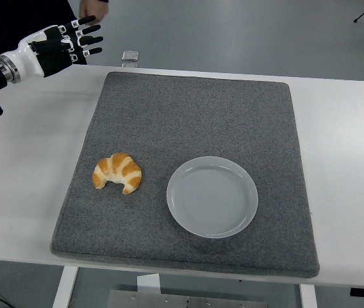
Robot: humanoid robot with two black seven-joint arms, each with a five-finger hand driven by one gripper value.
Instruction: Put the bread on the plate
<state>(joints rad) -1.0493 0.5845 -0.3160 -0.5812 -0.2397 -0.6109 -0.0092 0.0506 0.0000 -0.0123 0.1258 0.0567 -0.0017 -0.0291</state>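
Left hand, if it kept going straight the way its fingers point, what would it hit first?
The left hand points right along the table's far edge. Whether that line meets the small clear object there can't be told, as height and depth are unclear. The croissant lies well off that path.

Mat (195, 122): lies on the table (348, 141), filling the frame's centre.
Croissant (117, 172): on the mat, lower left of centre.
Plate (212, 196): on the mat, just right of the croissant, apart from it.
Left hand (63, 45): upper left of the frame, above the table's far edge.
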